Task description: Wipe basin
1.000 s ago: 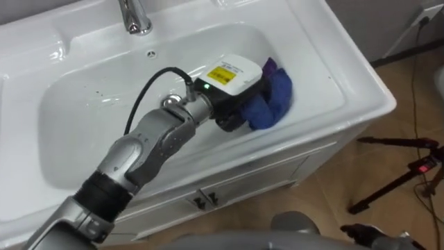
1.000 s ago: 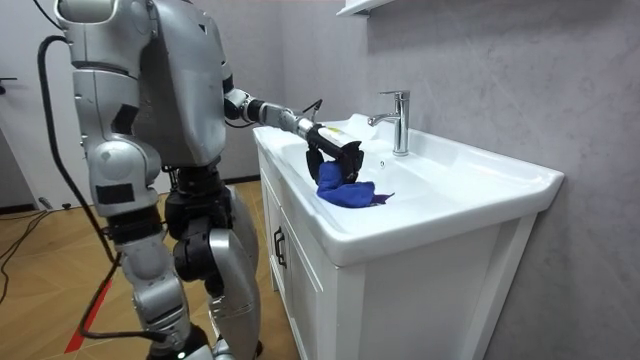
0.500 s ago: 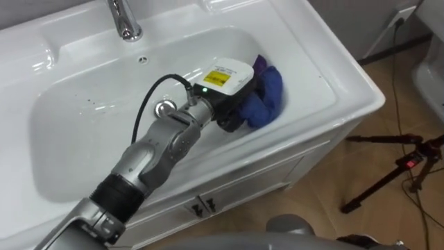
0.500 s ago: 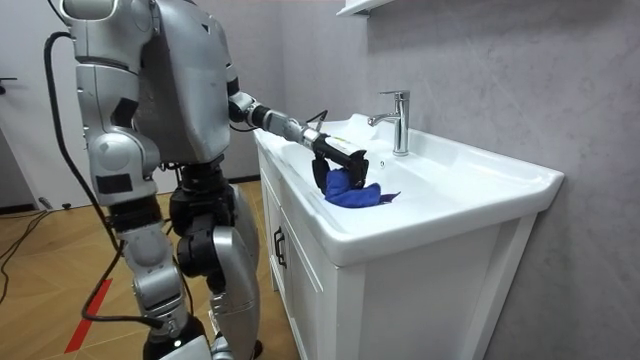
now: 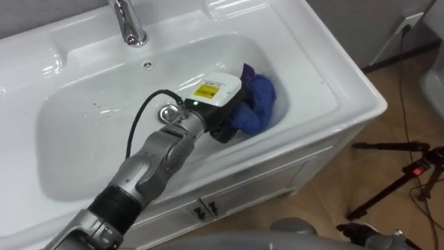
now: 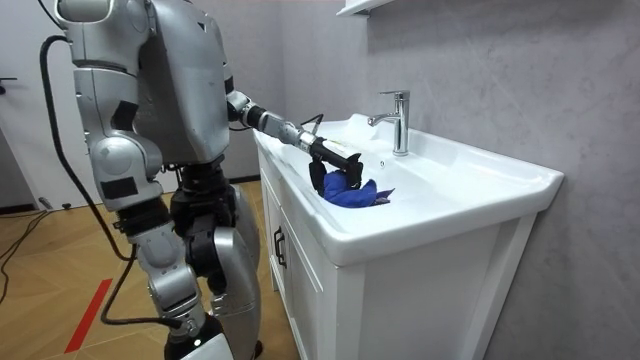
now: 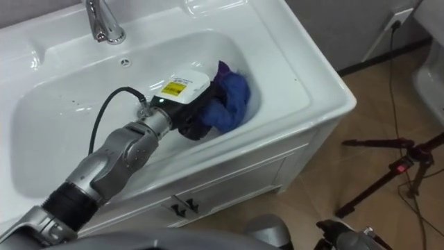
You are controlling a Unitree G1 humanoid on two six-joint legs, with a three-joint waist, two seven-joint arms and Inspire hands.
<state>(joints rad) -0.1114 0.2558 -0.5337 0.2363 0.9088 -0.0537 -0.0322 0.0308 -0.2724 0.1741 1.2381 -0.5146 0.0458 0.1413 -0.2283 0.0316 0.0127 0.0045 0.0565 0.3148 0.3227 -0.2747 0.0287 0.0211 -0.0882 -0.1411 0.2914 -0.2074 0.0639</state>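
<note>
Left eye view: a white basin point(image 5: 83, 139) is seen across the upper and middle frame, with a chrome faucet point(image 5: 130, 24) at the top and a drain point(image 5: 167, 113) near the centre. The left hand point(image 5: 211, 94) is reached in from the lower left and is placed in the right half of the bowl. Its dark fingers are curled down into a blue cloth point(image 5: 255, 107), which is bunched against the bowl's right wall. A white cabinet point(image 5: 229, 201) is seen below the basin, and a black tripod point(image 5: 402, 173) on the wood floor point(image 5: 326, 201) at the lower right.

Room view: the robot is seen standing at the left of the frame, close to the cabinet front and facing the basin. The left arm is stretched out over the rim. The hand is turned down, fingers closed on the cloth, which lies inside the bowl in front of the faucet.

Right eye view: the same layout is seen. The cloth is held under the hand at centre frame, touching the bowl.
</note>
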